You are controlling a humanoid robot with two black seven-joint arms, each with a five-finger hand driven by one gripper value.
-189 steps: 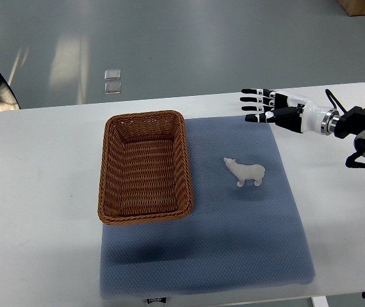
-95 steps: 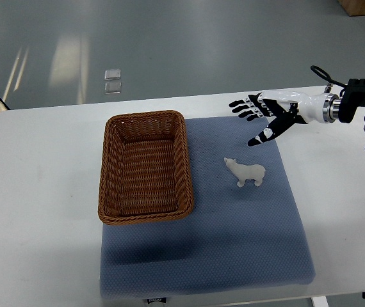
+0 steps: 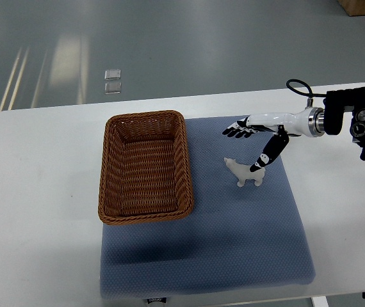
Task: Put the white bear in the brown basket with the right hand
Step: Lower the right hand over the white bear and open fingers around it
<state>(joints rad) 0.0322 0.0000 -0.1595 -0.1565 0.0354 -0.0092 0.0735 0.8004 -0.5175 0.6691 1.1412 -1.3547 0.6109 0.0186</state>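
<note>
R hand (image 3: 251, 139) over bear (image 3: 244, 173) (rear hidden)

The right hand (image 3: 253, 137) is hanging over the white bear (image 3: 243, 173), and its thumb is covering part of the bear's back, so whether it is touching there cannot be told. The arm is running off the right edge, its far parts cut away. The desk (image 3: 41, 192) is being cropped at the bottom and the right. A small dark label at the blue mat (image 3: 234, 243)'s front edge is too small to read.
</note>
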